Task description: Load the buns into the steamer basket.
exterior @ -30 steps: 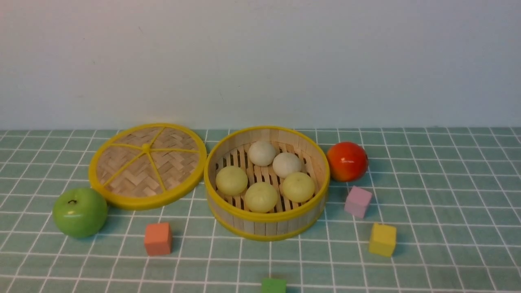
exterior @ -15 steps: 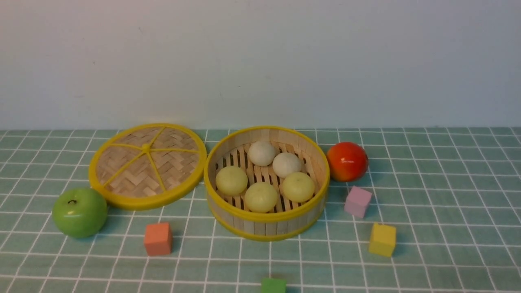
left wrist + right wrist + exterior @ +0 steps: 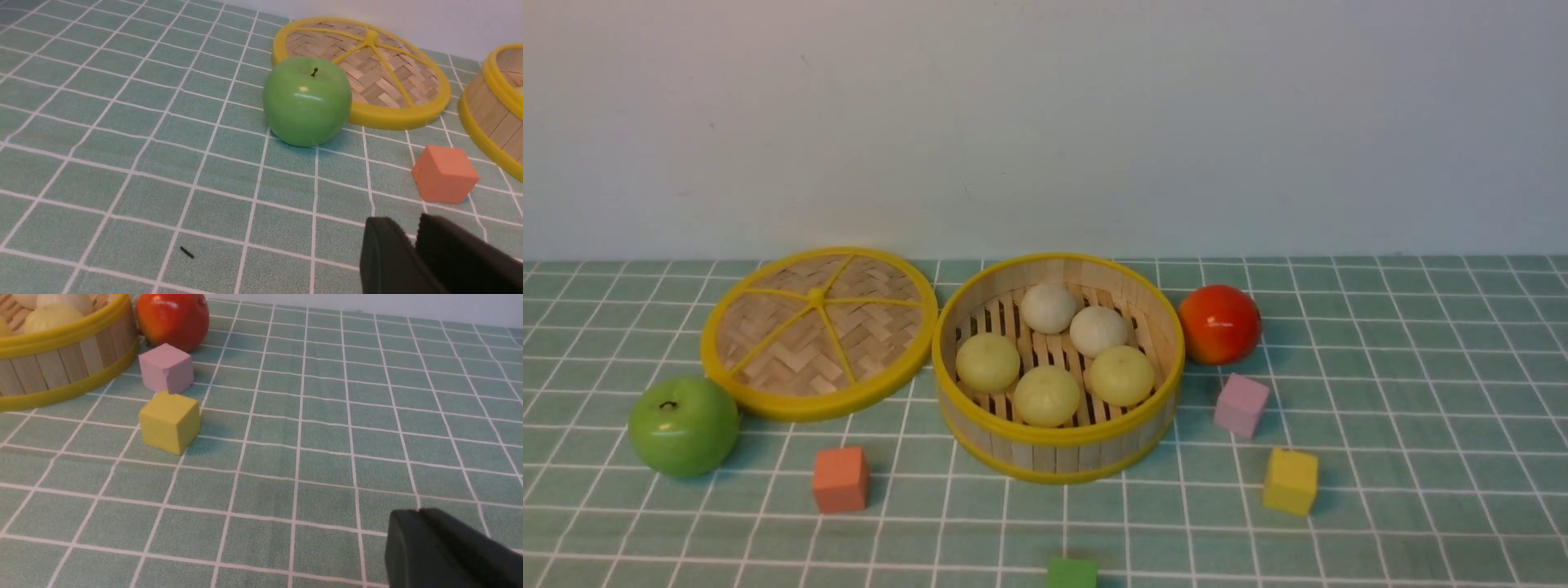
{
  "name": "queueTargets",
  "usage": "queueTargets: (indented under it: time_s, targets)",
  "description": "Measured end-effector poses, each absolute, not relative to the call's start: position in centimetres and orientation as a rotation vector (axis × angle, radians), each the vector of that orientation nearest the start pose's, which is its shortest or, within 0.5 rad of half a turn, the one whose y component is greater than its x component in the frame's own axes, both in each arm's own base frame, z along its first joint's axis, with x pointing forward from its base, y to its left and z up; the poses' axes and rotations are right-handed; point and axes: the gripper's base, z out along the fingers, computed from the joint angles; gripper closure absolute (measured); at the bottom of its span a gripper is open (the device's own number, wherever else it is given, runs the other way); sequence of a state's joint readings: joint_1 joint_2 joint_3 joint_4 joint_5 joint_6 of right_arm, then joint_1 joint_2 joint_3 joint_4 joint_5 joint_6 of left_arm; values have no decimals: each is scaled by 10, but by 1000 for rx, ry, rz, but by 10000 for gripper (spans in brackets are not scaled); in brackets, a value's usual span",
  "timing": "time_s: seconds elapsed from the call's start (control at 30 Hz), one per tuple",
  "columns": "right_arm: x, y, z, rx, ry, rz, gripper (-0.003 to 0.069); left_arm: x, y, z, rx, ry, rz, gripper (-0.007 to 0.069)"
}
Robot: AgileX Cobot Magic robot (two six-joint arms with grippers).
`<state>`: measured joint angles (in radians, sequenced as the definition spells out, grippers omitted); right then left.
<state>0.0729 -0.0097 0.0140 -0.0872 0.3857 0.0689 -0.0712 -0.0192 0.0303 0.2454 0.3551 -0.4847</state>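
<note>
Several buns lie inside the steamer basket (image 3: 1058,435) at the table's middle: three pale yellow-green ones (image 3: 1046,395) in front and two off-white ones (image 3: 1048,307) behind. Neither arm shows in the front view. In the left wrist view my left gripper (image 3: 410,228) hovers over the cloth short of the orange cube (image 3: 444,174), its tips a narrow gap apart with nothing between them; the basket's wall (image 3: 496,118) lies beyond. In the right wrist view my right gripper (image 3: 416,514) is shut and empty, well away from the basket (image 3: 61,363) and its buns (image 3: 49,316).
The woven lid (image 3: 818,331) lies flat left of the basket, with a green apple (image 3: 683,425) in front of it. A red-orange fruit (image 3: 1219,323) sits right of the basket. Orange (image 3: 840,478), pink (image 3: 1241,404), yellow (image 3: 1290,481) and green (image 3: 1072,573) cubes are scattered in front.
</note>
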Motion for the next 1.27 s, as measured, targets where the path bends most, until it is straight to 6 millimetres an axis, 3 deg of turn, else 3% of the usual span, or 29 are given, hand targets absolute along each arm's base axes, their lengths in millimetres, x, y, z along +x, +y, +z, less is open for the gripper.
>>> queueTargets:
  time_s: [1.27]
  targets:
    - [52, 1, 174, -56, 1871, 11, 592, 53, 4, 173, -227, 1828, -150, 462]
